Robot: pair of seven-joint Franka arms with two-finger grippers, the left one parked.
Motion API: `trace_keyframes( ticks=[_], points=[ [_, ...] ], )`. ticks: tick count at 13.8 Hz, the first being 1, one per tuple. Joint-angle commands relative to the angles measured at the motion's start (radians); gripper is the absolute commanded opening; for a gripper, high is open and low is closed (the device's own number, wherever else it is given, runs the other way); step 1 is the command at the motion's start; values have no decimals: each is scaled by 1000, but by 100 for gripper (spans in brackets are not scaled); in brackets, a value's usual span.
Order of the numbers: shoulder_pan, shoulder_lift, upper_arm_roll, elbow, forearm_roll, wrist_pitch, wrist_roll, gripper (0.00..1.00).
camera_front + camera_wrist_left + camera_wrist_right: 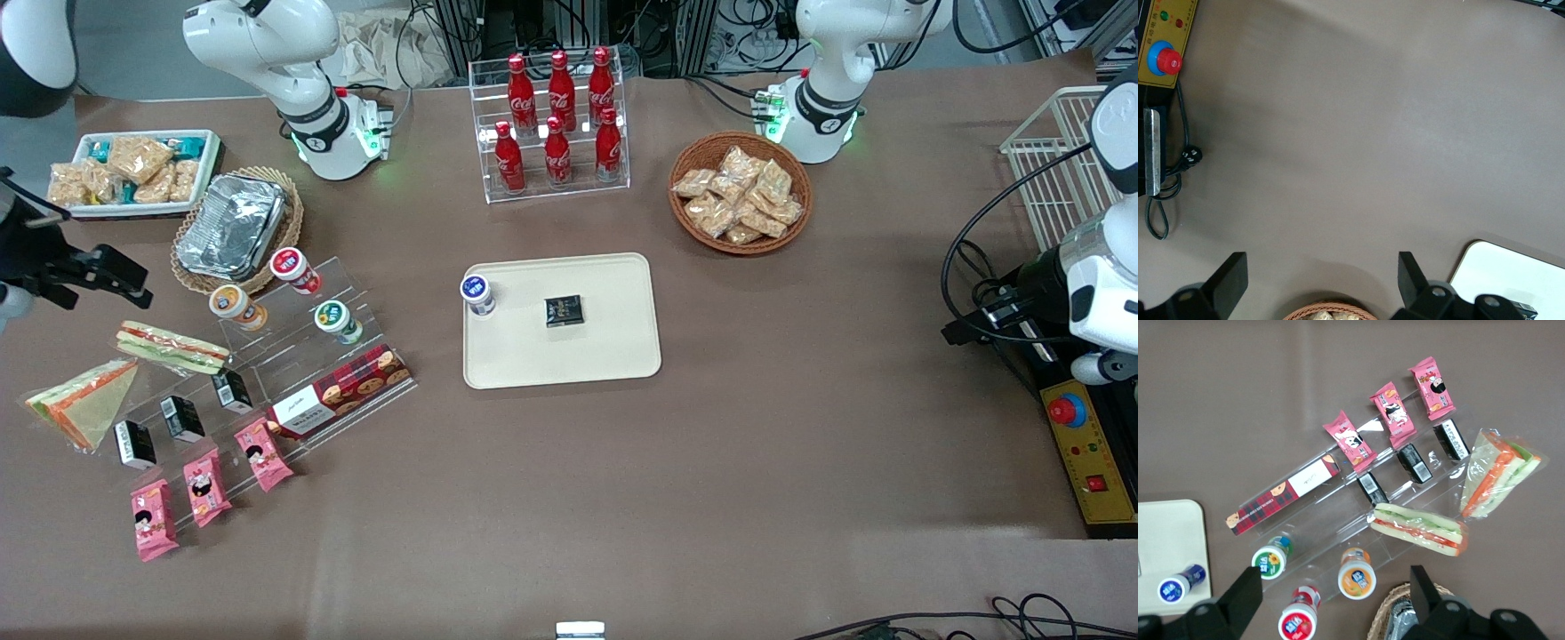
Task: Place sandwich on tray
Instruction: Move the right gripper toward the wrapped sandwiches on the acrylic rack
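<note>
The clear-wrapped triangular wedge sandwich point(84, 400) lies on the clear stepped rack at the front view's lower left, looking light, soft and slippery, best pinched across its filled thick edge by the gripper point(1331, 590) hovering above, fingers point(1248, 587) spread and empty.

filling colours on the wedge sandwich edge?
Orange, red and green layers on the sandwich, clearest in the right wrist view. The open gripper hovers above the cup display.
</note>
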Motion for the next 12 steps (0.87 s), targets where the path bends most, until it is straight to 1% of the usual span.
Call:
trace_keyframes(
  ticks=[1,4,10,12],
  points=[
    [1,-12,-29,-3,26,-21,-58,99],
    [2,-11,-31,0,24,-22,-61,99],
    [4,-5,-40,0,24,-73,-66,99],
    [5,-5,-53,0,24,-73,-109,99]
  ],
)
